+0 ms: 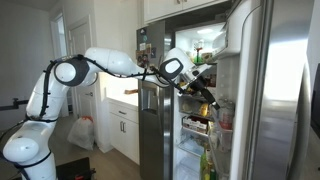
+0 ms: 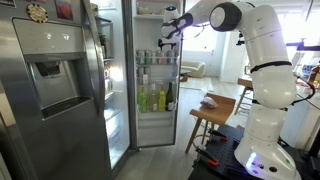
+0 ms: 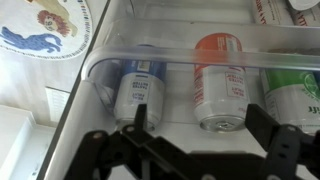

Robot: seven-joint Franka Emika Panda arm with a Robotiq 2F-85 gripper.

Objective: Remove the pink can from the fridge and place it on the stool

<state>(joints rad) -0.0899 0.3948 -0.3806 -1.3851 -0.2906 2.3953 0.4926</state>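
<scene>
End effector sat spread wide at frame bottom, holding nothing. Pink can at center looked light, rigid, slick, so I'd pinch mid-body.

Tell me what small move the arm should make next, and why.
Probably ease forward to straddle the pink can: in the wrist view the open fingers stand short of it, and it sits between a blue can and a green can.

The fridge is silver-grey outside, white inside. The arm is white with black joints. The blue can, pink can and green can carry white labels. The stool is light brown.
</scene>
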